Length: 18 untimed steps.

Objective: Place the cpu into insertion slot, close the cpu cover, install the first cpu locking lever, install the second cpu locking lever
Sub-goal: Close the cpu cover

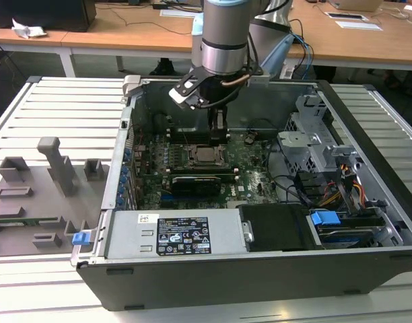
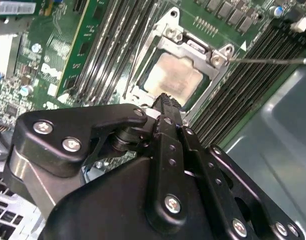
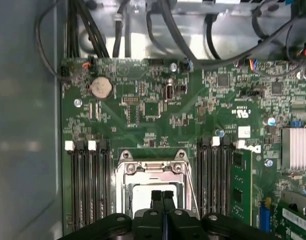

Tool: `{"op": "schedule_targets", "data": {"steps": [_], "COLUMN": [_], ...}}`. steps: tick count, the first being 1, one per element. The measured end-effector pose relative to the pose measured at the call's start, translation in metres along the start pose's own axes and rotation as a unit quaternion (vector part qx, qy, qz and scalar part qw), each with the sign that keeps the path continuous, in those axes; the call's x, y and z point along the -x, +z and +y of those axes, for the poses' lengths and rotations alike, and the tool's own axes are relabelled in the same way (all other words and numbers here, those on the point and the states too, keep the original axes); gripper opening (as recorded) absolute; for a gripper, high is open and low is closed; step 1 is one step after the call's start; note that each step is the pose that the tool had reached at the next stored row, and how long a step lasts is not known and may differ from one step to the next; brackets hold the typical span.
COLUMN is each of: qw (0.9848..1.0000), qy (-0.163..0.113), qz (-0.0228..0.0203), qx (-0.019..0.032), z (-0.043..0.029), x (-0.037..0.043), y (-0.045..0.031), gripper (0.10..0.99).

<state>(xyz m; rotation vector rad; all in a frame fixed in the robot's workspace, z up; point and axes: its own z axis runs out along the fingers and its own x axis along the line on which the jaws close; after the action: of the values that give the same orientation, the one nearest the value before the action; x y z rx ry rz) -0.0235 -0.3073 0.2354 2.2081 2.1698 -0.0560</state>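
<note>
The cpu [image 2: 173, 77], a pale silver square, lies flat in the insertion slot [image 1: 194, 157] on the green board. The cpu cover [image 2: 193, 46], a silver frame plate, lies down over its edges. A thin metal locking lever [image 2: 268, 60] sticks out sideways from the cover's corner over the memory slots. My gripper [image 2: 166, 98] hangs just above the chip's near edge; in the first wrist view its black fingertips [image 3: 156, 196] are pressed together with nothing between them. In the exterior view the gripper [image 1: 218, 134] points straight down beside the socket, inside the open computer case.
Rows of black memory slots [image 3: 88, 185] flank the socket on both sides. A long black expansion card [image 1: 196, 182] lies in front of it, then the power supply [image 1: 172, 235]. Cables and a drive cage [image 1: 307, 148] fill the exterior view's right. Grey fixtures [image 1: 54, 165] stand outside the case.
</note>
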Motion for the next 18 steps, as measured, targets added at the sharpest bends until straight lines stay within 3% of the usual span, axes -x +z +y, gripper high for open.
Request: {"op": "schedule_targets", "data": {"steps": [6, 8, 9, 11, 18], "qw": [1.0000, 0.9997, 0.9993, 0.9993, 0.9993], "qy": [-0.007, -0.026, -0.036, -0.037, -0.037], "qz": [0.0001, 0.0002, 0.0006, 0.0006, 0.0005], "qx": [-0.0002, 0.0007, 0.0012, 0.0012, 0.0012], "z": [-0.0190, -0.0218, -0.0268, -0.0328, -0.0349], "x": [-0.0002, -0.0004, -0.0005, -0.0006, -0.0010], "y": [0.0099, 0.0147, 0.0179, 0.0203, 0.0293], "gripper": [0.106, 0.106, 0.106, 0.106, 0.106]}}
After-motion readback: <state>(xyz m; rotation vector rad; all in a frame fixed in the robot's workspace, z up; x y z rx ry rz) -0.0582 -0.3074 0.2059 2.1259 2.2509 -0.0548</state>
